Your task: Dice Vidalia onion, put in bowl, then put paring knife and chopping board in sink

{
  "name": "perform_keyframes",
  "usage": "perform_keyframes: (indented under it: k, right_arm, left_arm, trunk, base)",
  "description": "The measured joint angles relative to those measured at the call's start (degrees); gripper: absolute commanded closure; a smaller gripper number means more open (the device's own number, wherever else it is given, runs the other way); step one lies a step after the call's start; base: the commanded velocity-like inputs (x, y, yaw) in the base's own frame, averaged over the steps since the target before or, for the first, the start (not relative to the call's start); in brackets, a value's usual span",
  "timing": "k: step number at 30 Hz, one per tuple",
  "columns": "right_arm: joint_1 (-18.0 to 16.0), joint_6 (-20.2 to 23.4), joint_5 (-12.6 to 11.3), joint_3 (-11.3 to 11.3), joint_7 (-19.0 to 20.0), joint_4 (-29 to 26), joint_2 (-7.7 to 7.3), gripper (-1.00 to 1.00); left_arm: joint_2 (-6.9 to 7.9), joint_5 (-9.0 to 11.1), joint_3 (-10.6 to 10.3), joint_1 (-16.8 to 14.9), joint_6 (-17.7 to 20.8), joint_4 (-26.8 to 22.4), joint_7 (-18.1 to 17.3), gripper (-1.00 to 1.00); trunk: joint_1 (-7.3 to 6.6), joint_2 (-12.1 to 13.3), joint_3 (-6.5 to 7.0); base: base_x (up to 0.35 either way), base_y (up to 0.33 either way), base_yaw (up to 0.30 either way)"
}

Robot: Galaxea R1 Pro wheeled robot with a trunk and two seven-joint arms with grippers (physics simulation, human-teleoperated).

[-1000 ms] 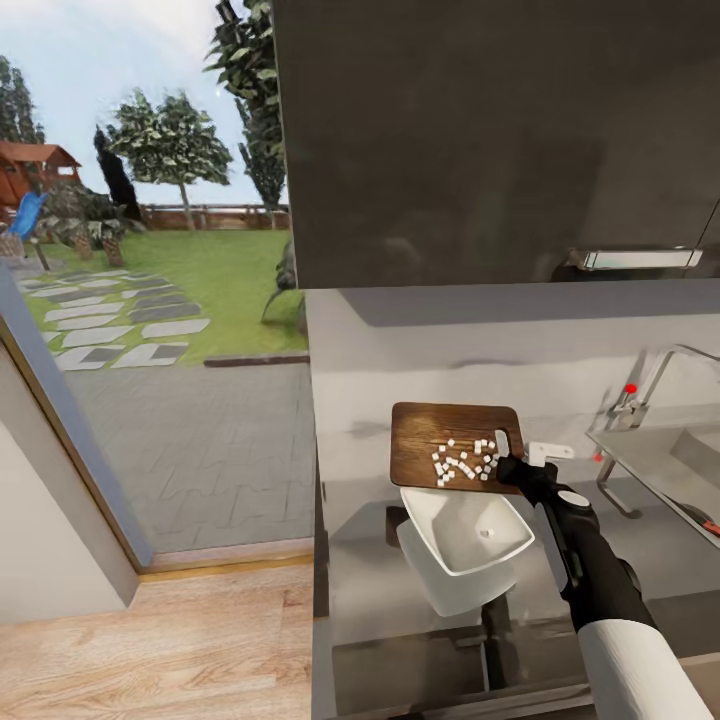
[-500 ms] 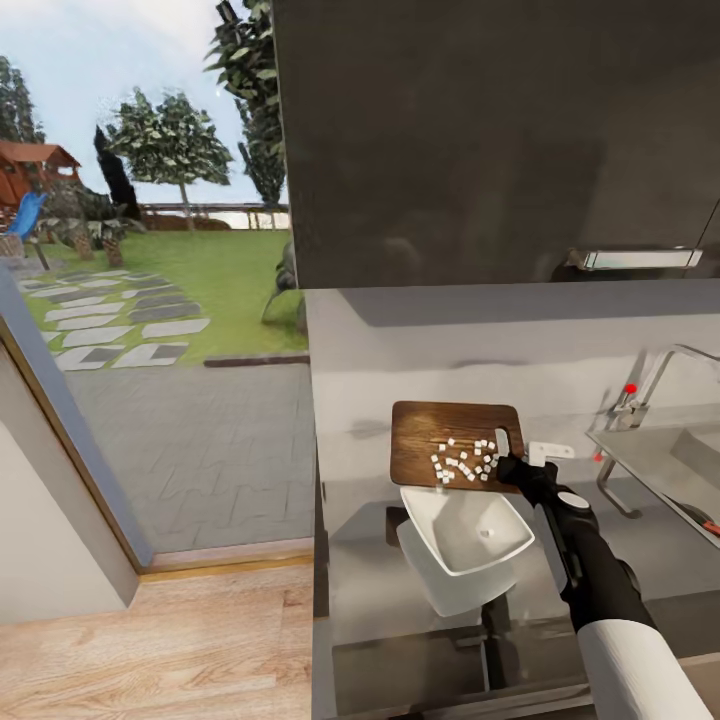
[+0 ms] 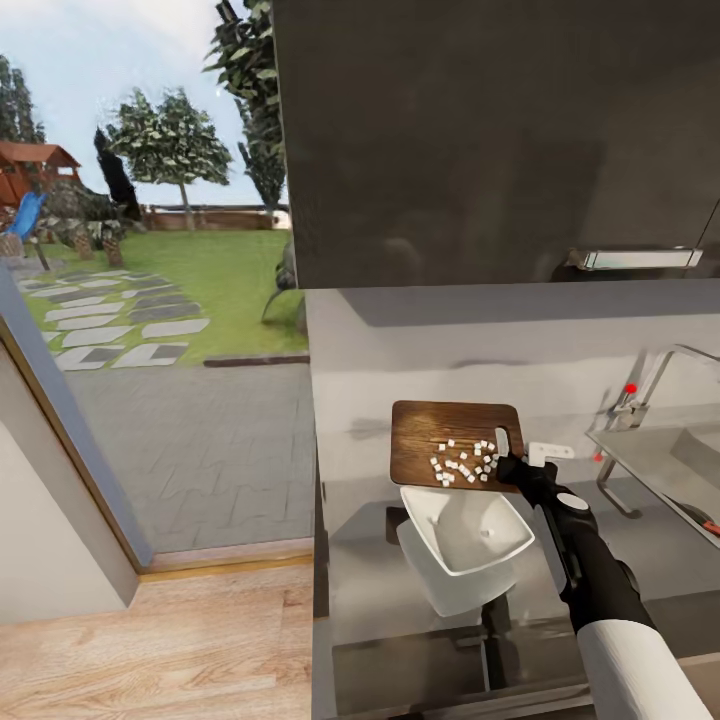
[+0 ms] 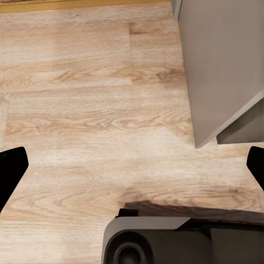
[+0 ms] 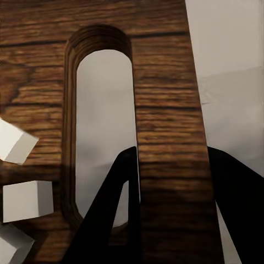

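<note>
Grey and glossy, the kitchen surface [image 3: 380, 350] ran beneath a dark wall panel, with a garden showing through glass beyond its end. Nearest the robot, the right arm reached forward in its black sleeve, forearm rising toward the chopping board [image 3: 430, 440]. The right pincer [image 3: 512, 464] was pinched on the strip of wood outside the board's handle slot, one finger through the slot and one past the edge, as the right wrist view [image 5: 170, 165] confirmed. Just before the board sat the white bowl [image 3: 420, 505], tilted, one white cube inside. On the board lay the diced onion [image 3: 462, 462], small white cubes clustered toward the slot. Beyond the pincer stood the sink [image 3: 650, 450] with its tap. The left pincer [image 4: 132, 165] hung spread over wooden floor [image 4: 82, 110].
</note>
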Motion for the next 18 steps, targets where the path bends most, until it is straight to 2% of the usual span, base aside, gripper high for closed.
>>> perform_keyframes:
  k: [18]
  right_arm:
    - [0.0, -0.3, 0.0, 0.0, 0.0, 0.0, 0.0, 1.0]
  left_arm:
    - [0.0, 0.0, 0.0, 0.0, 0.0, 0.0, 0.0, -1.0]
  trunk:
    - [0.0, 0.0, 0.0]
  base:
    - [0.0, 0.0, 0.0]
